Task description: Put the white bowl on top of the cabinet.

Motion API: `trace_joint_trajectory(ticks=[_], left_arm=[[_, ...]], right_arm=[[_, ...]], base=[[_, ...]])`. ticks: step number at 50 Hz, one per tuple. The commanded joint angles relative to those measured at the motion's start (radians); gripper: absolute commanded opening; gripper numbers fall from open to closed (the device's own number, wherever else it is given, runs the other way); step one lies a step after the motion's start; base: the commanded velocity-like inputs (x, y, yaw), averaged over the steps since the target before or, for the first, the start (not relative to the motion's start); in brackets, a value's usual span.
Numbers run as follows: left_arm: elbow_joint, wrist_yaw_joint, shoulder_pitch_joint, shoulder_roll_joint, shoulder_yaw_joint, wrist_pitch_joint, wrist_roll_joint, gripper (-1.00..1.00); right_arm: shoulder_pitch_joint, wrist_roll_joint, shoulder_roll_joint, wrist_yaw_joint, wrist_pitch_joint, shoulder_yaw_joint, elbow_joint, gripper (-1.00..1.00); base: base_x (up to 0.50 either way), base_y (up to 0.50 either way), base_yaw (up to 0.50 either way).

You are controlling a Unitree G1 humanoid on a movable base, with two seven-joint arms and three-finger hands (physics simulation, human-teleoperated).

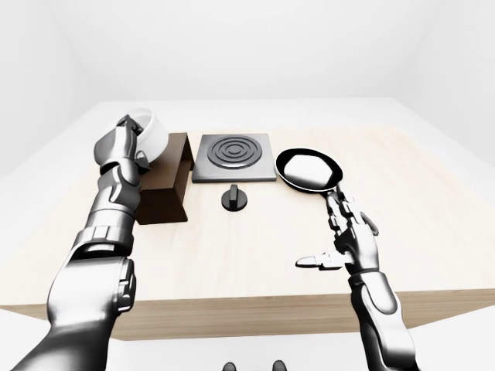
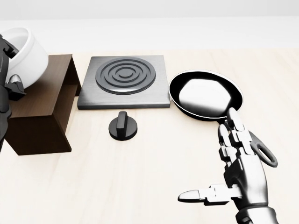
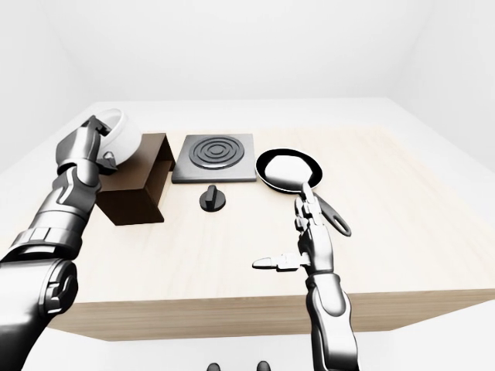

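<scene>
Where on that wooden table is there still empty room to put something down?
Bare wood lies at the head view's bottom, between the cabinet and the right hand, below the knob. More lies right of the frying pan. The stove plate, knob and pan crowd the middle; the white bowl hangs over the cabinet.

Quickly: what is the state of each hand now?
Left hand: closed on the white bowl, over the cabinet.
Right hand: open, empty, beside the frying pan.
</scene>
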Motion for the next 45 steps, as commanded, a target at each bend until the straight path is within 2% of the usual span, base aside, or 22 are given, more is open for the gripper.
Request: trace_joint_trajectory(ticks=[1, 45], left_arm=[[0.064, 0.098, -0.009, -0.012, -0.008, 0.000, 0.007, -1.00], [0.144, 0.148, -0.003, -0.042, -0.028, 0.000, -0.004, -1.00]], right_arm=[[-0.005, -0.002, 0.000, -0.002, -0.005, 0.001, 0.011, 1.00], [-0.006, -0.011, 0.000, -0.005, -0.012, 0.009, 0.017, 1.00]], base=[[0.00, 0.00, 0.00], [0.00, 0.00, 0.00]])
